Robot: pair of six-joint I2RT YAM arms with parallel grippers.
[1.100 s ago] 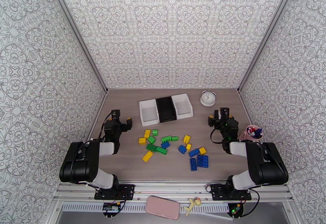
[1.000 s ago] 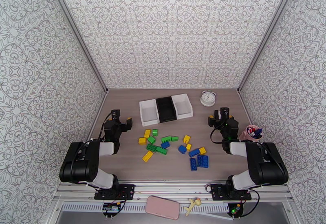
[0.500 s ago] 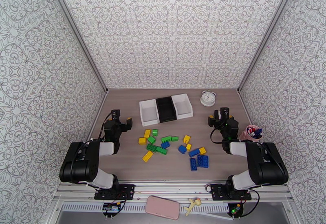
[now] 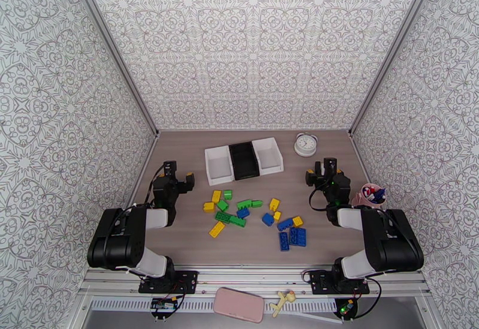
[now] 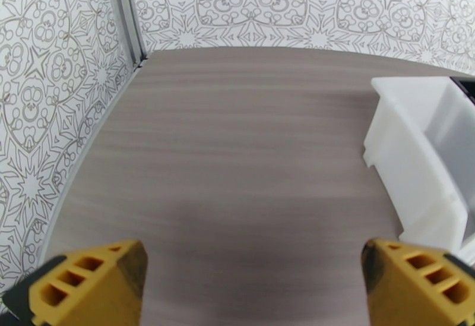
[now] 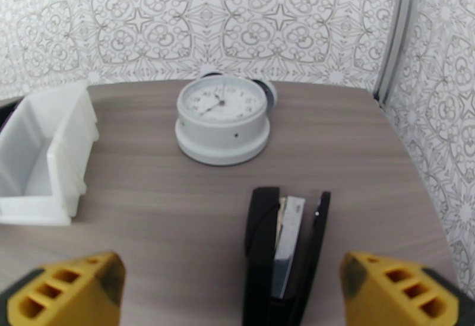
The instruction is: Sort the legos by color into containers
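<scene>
The legos lie loose on the table in the top view: green ones (image 4: 230, 219) in the middle, yellow ones (image 4: 216, 229) mixed among them, blue ones (image 4: 297, 236) toward the right. Behind them the containers stand in a row: a white bin (image 4: 218, 165), a black bin (image 4: 244, 160) and another white bin (image 4: 269, 155). My left gripper (image 4: 178, 174) rests left of the bricks, open and empty (image 5: 252, 285), with the left white bin (image 5: 415, 161) ahead on its right. My right gripper (image 4: 320, 171) sits right of the bins, also open and empty (image 6: 234, 291).
A white alarm clock (image 4: 306, 144) (image 6: 222, 119) stands at the back right. A black stapler (image 6: 285, 244) lies just ahead of my right gripper's fingers. A pink pen cup (image 4: 371, 194) sits by the right wall. Patterned walls enclose the table on three sides.
</scene>
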